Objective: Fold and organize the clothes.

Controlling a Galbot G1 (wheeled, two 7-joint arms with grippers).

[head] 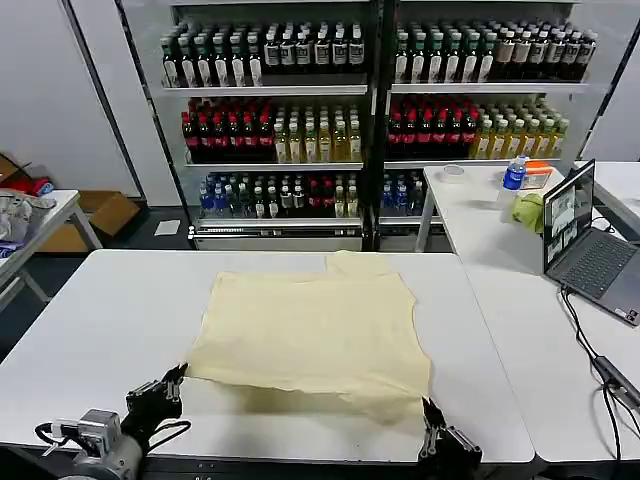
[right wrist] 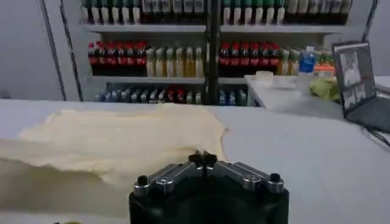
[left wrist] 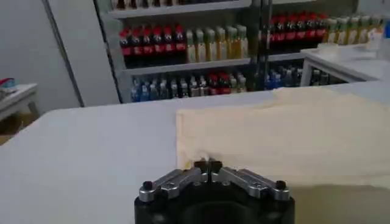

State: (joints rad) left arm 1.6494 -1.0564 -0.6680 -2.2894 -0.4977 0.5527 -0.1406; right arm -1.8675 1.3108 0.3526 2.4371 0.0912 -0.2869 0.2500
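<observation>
Cream-yellow and thin, the T-shirt (head: 315, 335) lies spread on the white table (head: 110, 320), roughly in the middle, with one sleeve poking out toward 12 o'clock. At the shirt's 8 o'clock corner the left gripper (head: 172, 385) pinches the near hem, its fingertips pressed together on the fabric (left wrist: 207, 164). At the 4 o'clock corner the right gripper (head: 432, 418) is clenched the same way on the other near corner (right wrist: 204, 159). Both held corners are lifted slightly, leaving a shadowed fold along the front edge. Behind the table, at 12 o'clock, shelves of bottles (head: 290, 135) stand. A laptop (head: 585, 245) sits on the side table at 2 o'clock.
</observation>
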